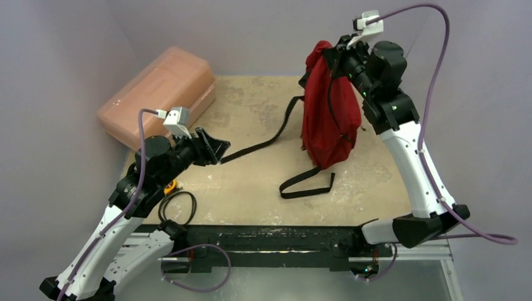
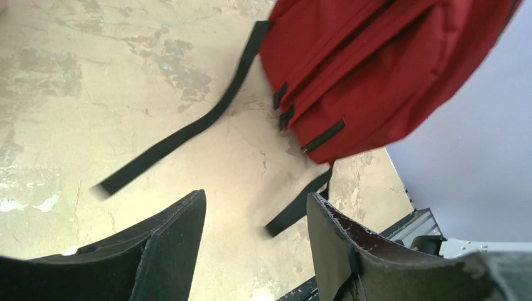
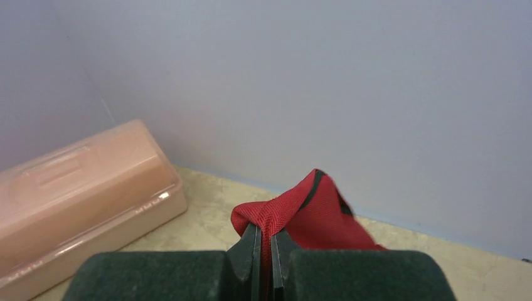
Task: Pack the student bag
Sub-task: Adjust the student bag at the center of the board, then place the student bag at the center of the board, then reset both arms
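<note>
Pinched together on a fold of red fabric, the jaws of my right gripper (image 3: 265, 235) hold the student bag (image 1: 329, 119) by its very top, so the bag hangs with its long axis upright, crown at the jaws and base down at the table (image 1: 251, 188). I cannot tell whether the base rests there or only brushes it. On the other arm the jaws of my left gripper (image 2: 256, 199) stand spread with nothing between them. They sit well apart from the bag, out to its left and well above the table, and they face its lower half. From the bag's left flank a long strap (image 1: 266, 141) trails across the table toward those open jaws, with its free end near them. A short strap loop (image 1: 307, 188) lies on the table just in front of the bag's base. The pink box (image 1: 160, 94) is farther left of the bag than the left gripper, back by the wall. The right arm is taken up with holding the bag, so I judge the left arm to be the free one for whatever goes in. Any opening would have to face left for it to reach. From here I cannot make out whether a zipper is undone.
</note>
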Motion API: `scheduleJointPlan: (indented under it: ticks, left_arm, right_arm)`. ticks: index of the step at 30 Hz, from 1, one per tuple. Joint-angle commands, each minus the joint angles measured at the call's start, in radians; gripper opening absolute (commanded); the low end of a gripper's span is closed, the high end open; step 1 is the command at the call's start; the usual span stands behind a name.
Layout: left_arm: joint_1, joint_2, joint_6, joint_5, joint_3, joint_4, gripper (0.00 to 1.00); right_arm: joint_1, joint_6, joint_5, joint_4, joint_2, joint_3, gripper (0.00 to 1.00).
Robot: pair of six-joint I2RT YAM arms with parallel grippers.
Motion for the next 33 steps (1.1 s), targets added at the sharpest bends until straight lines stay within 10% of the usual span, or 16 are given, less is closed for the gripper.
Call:
scheduleJointPlan:
  ticks: [1,13,21,33]
  left_arm:
    - [0.003,-0.036,0.036,-0.021,0.045,0.007,0.59]
    - [0.003,-0.05,0.032,-0.034,0.052,-0.025,0.59]
    - [0.002,-0.128,0.048,-0.135,0.047,-0.026,0.59]
    - [0.002,-0.293,0.223,-0.273,0.121,0.045,0.6]
  right_arm:
    - [0.111,-0.147,-0.076,0.167,0.08,0.15,0.0]
    - [0.413,0.003,0.112,0.425,0.37,-0.225,0.0]
    - [0.415,0.08,-0.062,0.126,0.249,-0.144,0.95]
    - [0.414,-0.016,0.574,0.144,-0.374,-0.407,0.99]
